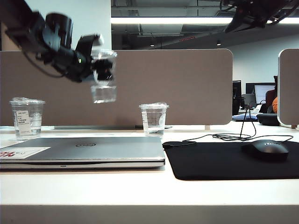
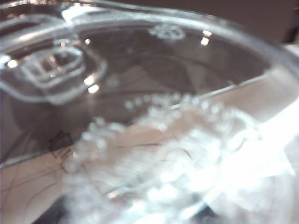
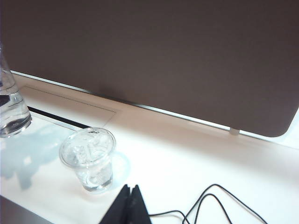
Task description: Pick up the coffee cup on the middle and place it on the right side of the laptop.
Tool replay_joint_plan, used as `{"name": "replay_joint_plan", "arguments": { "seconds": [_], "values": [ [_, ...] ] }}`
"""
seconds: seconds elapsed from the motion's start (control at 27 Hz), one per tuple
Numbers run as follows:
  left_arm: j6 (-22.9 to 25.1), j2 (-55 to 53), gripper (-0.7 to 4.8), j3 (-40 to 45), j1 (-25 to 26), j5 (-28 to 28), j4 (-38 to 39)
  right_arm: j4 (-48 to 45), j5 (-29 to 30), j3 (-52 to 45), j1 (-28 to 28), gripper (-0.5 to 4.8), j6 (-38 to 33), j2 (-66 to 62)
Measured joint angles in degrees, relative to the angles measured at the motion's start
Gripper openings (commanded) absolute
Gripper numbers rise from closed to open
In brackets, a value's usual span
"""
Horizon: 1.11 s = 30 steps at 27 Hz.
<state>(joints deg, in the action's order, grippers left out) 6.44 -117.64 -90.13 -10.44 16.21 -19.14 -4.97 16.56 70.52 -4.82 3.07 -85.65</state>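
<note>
Coffee cup [image 1: 103,74] aloft in left claw [image 1: 96,63]; right claw [image 3: 127,205] shut.

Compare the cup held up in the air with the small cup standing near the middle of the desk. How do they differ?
The coffee cup hangs in the air, clamped in the left pincer above the laptop; the small cup stands on the desk. The coffee cup is upright and looks taller; the small cup is also upright and short. Both are clear plastic with lids.

clear lidded coffee cup [image 1: 103,74] raised above closed silver laptop [image 1: 84,151].
</note>
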Motion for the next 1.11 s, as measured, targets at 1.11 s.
{"name": "replay_joint_plan", "arguments": {
  "seconds": [1.11],
  "values": [
    [-0.7, 16.5, 2.68, 0.26, -24.41, 8.87, 24.5, 14.95, -3.04, -0.11, -0.02, -0.05, 2.56, 19.45]
  ]
}}
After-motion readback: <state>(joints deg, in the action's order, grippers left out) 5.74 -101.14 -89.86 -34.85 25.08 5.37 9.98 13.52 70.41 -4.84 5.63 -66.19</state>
